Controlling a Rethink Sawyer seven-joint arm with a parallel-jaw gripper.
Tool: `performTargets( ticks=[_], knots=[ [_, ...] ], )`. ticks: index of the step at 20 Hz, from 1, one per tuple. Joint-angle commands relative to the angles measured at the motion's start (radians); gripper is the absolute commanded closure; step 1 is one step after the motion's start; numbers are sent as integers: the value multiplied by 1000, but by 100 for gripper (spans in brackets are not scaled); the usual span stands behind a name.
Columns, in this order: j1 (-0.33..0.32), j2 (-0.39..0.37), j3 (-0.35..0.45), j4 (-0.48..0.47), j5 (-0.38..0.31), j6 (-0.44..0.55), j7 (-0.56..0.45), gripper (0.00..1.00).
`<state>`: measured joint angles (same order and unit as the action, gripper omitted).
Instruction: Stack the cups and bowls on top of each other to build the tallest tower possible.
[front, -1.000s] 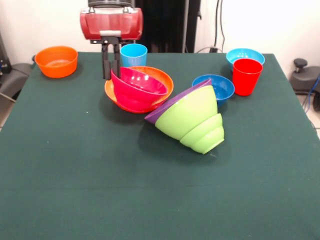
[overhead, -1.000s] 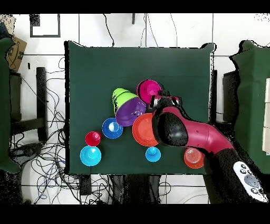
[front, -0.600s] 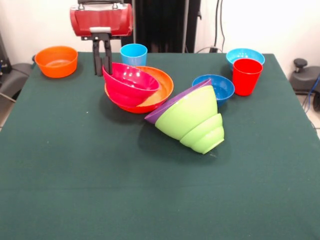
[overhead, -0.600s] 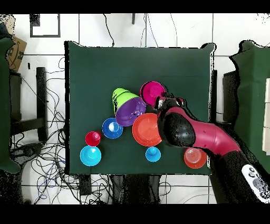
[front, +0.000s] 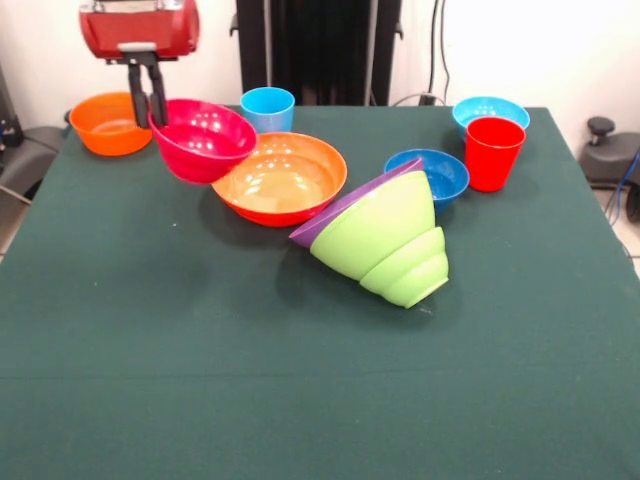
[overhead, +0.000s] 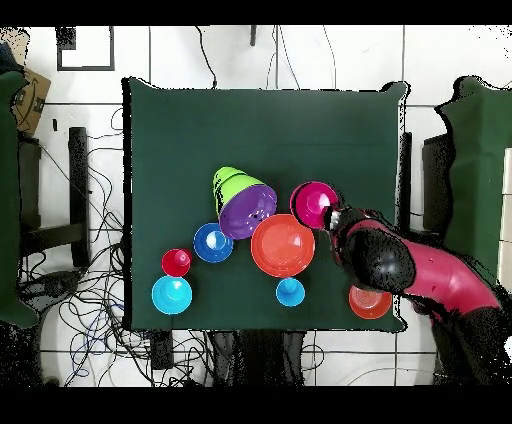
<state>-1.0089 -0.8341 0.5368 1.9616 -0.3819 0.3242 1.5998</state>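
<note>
**Magenta bowl held aloft by its rim; toppled stack lying on the surface**

The claw (front: 148, 95) is closed on the left rim of the magenta bowl (front: 202, 140), one finger inside and one outside. The bowl hangs tilted, its opening turned toward the near right, clear of the green surface (front: 200, 380). From above, the same bowl sits just beside the large orange bowl's edge, with the red arm (overhead: 420, 275) coming to it from the side.

The large orange bowl (front: 280, 178) stands upright and empty in the middle of the surface, just right of the held bowl. Whether the two touch cannot be told.

Right of it, a nested pile lies on its side: the purple bowl (front: 350, 205) faces the orange bowl and leans against its rim; three lime green bowls (front: 395, 240) cap its back, the smallest outermost, resting on the surface.

The dark blue bowl (front: 432, 172) stands upright behind the pile. The red cup (front: 493, 152) stands upright just right of it, with the light blue bowl (front: 490, 108) behind, near the far right corner.

The light blue cup (front: 267, 108) stands upright at the far edge, behind the large orange bowl. The small orange bowl (front: 108, 122) sits at the far left corner, partly behind the claw.
</note>
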Motion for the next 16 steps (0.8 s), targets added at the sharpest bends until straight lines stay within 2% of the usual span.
performTargets(
  ticks=[1, 6, 9, 16],
  knots=[
    [-78, 57, 110, 17, -141, 223, -335, 100],
    [-162, 88, 148, -10, -234, 331, -437, 100],
    [-190, 92, 175, -4, -271, 339, -436, 100],
    [-209, 85, 216, -1, -359, 312, -407, 100]
  ],
)
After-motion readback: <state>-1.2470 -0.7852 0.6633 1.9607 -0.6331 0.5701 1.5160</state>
